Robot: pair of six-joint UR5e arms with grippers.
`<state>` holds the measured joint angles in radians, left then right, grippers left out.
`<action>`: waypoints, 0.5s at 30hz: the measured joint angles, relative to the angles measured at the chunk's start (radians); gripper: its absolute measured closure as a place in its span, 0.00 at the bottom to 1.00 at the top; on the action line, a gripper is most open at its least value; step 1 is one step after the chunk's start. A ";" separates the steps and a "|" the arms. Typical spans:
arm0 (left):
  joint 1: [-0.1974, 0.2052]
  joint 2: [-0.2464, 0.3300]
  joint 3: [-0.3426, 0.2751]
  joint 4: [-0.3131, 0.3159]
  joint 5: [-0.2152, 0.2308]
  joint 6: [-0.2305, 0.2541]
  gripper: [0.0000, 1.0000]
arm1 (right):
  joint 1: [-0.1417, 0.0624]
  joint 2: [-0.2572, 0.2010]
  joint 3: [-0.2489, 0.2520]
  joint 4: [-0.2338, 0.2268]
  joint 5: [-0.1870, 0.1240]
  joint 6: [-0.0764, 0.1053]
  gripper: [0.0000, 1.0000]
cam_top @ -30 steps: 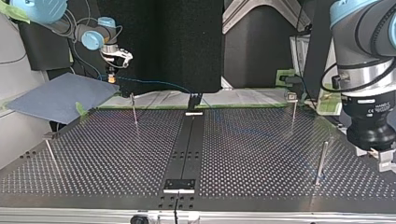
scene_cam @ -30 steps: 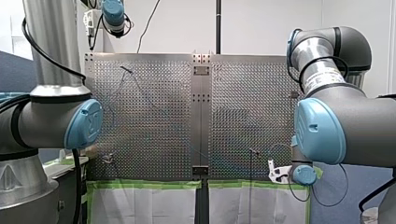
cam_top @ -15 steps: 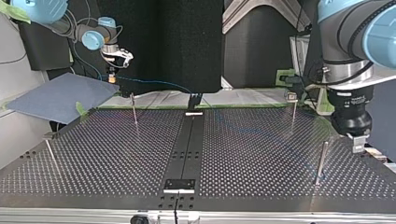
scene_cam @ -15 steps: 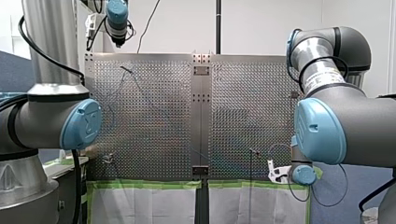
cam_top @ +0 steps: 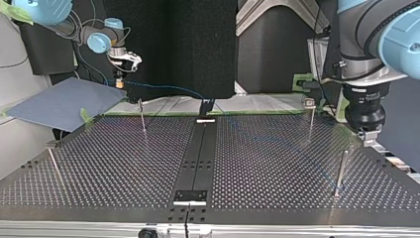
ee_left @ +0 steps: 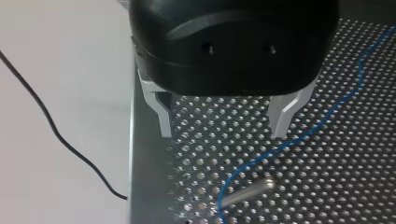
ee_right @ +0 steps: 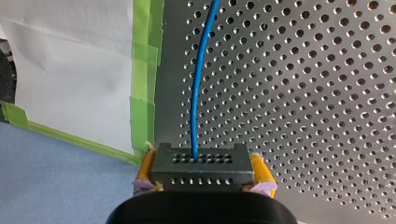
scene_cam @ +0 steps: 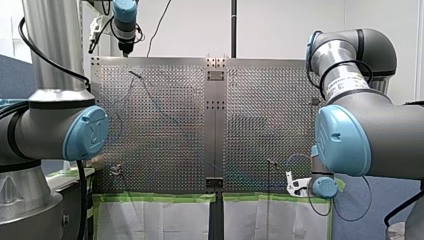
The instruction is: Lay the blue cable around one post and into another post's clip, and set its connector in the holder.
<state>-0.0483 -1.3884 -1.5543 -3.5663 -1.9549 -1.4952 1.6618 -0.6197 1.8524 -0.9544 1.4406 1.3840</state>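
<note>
**Hazards.** The right tool (ee_right: 201,179) is clenched on the connector (ee_right: 201,165) at the table's (ee_right: 303,93) green-taped edge. The blue cable (ee_right: 200,84) runs from it out over the plate. The left tool (ee_left: 223,119) is released, its fingers (ee_left: 161,114) spread above a cable bend just beside a post (ee_left: 247,189). Whether the cable wraps that post cannot be told from this angle.

- A descent off-line would probably strike the post or nudge the slack cable away from it.
- Tension from the right could snag the cable there and twist the connector in its pads (ee_right: 145,170).

**Materials.**

- Cable: thin, round, smooth-sheathed and springy.
- Connector: black rectangular block with rows of small holes.
- Pads: yellow and soft-looking.
- Left fingers: bare angled metal.
- Post: slim polished cylinder.
- Table: perforated sheet metal.
</note>
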 joint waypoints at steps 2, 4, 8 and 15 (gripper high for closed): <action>0.000 0.000 0.000 -0.022 -0.014 -0.002 0.00 | 0.001 0.000 0.000 0.000 0.000 0.000 1.00; 0.000 -0.001 0.000 -0.042 -0.029 -0.003 0.00 | 0.001 0.000 0.000 -0.001 -0.001 0.000 1.00; 0.000 -0.002 0.000 -0.076 -0.047 -0.005 0.00 | 0.002 0.000 0.000 -0.001 -0.001 0.000 1.00; 0.000 -0.002 0.000 -0.132 -0.053 -0.005 0.00 | 0.002 0.000 0.000 -0.001 -0.002 0.000 1.00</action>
<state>-0.0483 -1.3903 -1.5546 -3.6983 -2.0083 -1.5005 1.6636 -0.6197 1.8522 -0.9554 1.4390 1.3839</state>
